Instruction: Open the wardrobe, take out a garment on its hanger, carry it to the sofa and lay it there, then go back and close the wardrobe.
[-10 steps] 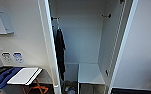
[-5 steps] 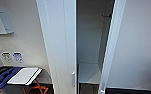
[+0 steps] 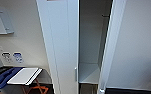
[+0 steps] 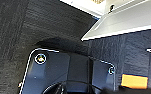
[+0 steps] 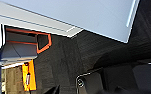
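**CLOSING THE WARDROBE: DOOR ALIGNMENT**

1. Claw status. The left claw (image 4: 66, 88) and right claw (image 5: 54, 90) hang low over the dark carpet (image 4: 13, 32). Whether either is spread or closed, or has hold of anything, cannot be told from the wrist views. Judged from the head view, neither is on a door.

2. Position of the work. The wardrobe (image 3: 91, 37) stands directly ahead and close. Its left door (image 3: 63, 45) lies almost across its half of the opening, with the silver handle (image 3: 75, 74) low on its inner edge. The right door (image 3: 111, 50) stands swung out, edge-on to the head camera.

3. Recommended procedure. The step in hand appears to be closing. Press each door on its flat face near the free edge, not on the handle. Seat the left door first, then swing the right door in. Keep the base square to the front, because a slanted push could scrape the carpet or spring the door back.

4. Interior. Through the gap, a bare white shelf (image 3: 89, 72) and the back panel (image 3: 89, 32) are visible, so nothing there appears to block the doors.

5. Hazard. A small white bench (image 3: 24, 76) stands to the left, near the left door. Keep the left arm away from it.
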Controlling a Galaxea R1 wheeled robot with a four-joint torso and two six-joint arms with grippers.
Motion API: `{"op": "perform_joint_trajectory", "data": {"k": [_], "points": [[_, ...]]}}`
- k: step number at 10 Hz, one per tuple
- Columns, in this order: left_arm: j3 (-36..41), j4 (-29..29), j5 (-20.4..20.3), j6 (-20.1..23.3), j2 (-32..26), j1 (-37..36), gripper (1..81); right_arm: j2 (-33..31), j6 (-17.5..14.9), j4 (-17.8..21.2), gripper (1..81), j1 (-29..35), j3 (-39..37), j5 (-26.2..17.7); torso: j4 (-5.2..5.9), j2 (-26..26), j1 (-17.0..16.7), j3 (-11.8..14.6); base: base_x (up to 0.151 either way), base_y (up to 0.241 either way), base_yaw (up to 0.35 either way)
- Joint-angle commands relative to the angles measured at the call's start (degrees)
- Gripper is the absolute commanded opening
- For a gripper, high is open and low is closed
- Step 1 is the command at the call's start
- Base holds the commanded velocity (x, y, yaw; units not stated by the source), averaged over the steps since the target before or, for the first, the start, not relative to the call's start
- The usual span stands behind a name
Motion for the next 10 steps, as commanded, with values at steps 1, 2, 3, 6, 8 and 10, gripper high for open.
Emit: {"op": "perform_joint_trajectory", "data": {"k": [1,2,3,6,8,10], "points": [[-1.70,8.16,-5.44,0.27,2.27,4.68,81.1,2.87,5.31,0.17,81.1,8.65,-7.33,0.18,0.00,0.00,0.00,0.00,0.000,0.000,0.000],[-2.77,9.40,-6.96,0.27,2.71,7.33,81.1,3.14,7.45,0.35,81.1,10.15,-9.02,0.98,0.00,0.00,0.00,0.00,0.000,0.000,0.000],[-3.72,11.58,-8.53,0.27,3.40,10.22,81.1,3.40,8.41,0.44,81.1,11.99,-9.28,0.81,0.00,0.00,0.00,0.00,0.000,0.000,0.000],[-8.64,17.03,-13.28,0.27,7.70,17.35,81.1,7.25,8.50,0.44,81.1,15.16,-11.30,0.19,0.00,-0.02,-0.02,0.02,0.000,0.000,0.000],[-11.82,19.24,-15.04,0.27,10.35,20.16,81.1,9.99,8.50,-0.18,81.1,16.39,-11.92,0.01,0.00,-0.02,-0.02,0.02,0.000,0.000,0.000],[-13.58,19.68,-15.48,0.27,11.67,20.96,81.1,11.66,7.98,-0.62,81.1,16.48,-11.13,0.01,0.00,-0.02,-0.04,0.02,0.000,0.000,0.000]]}}
